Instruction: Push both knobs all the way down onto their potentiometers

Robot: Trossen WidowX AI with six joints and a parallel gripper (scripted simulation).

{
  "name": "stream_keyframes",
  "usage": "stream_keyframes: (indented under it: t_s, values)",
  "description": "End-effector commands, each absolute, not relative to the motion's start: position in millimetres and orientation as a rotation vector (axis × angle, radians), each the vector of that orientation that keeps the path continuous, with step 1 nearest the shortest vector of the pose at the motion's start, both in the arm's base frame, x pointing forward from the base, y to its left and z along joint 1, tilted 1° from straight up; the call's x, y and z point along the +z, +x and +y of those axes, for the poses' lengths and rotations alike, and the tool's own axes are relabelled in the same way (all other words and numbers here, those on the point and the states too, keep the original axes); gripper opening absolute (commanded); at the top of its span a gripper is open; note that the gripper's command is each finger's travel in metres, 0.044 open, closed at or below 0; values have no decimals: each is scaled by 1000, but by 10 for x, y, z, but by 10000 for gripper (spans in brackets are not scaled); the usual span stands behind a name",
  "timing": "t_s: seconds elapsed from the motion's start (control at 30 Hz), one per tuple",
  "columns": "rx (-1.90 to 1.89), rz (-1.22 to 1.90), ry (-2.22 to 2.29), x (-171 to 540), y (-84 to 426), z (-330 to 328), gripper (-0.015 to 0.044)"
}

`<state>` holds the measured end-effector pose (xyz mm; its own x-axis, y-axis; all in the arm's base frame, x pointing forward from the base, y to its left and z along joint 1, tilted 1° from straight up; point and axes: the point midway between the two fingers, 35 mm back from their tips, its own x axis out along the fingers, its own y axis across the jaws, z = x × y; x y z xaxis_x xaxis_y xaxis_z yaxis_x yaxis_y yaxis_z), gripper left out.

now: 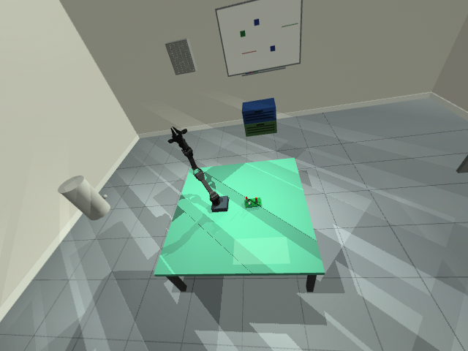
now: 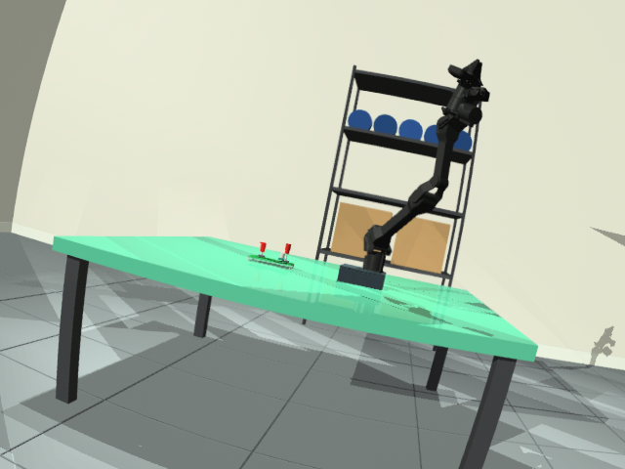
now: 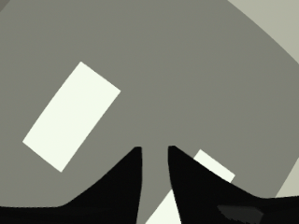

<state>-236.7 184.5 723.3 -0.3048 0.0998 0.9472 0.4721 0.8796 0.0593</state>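
Observation:
A small green circuit board [image 1: 254,203] [image 2: 270,261] stands near the middle of the green table [image 1: 264,245] [image 2: 151,252]. Two red knobs stick up from it, one on the left [image 1: 246,197] [image 2: 262,246] and one on the right [image 1: 256,197] [image 2: 287,247]. My gripper [image 1: 174,131] [image 2: 474,67] [image 3: 154,153] is high in the air, far up and away from the board, pointing upward. Its fingers stand almost together with a narrow gap, and nothing is between them. The wrist view shows only ceiling and light panels.
The arm's base [image 1: 220,205] [image 2: 360,276] sits on the table beside the board. A black shelf rack [image 2: 403,85] with blue balls and boxes stands behind the table. A blue and green crate [image 1: 259,117] stands by the far wall.

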Motion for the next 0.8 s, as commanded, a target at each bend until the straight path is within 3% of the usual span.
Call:
stream_keyframes:
  t_s: [0.0, 0.27, 0.47, 0.77]
  values:
    - [-380, -1763, -353, 7387, -2047, 1498, 0]
    - [-399, -1554, -186, 7578, -1320, 763, 0]
    - [-440, -1471, -194, 7569, -1107, 556, 0]
    - [-391, -1246, -18, 7523, -271, -26, 0]
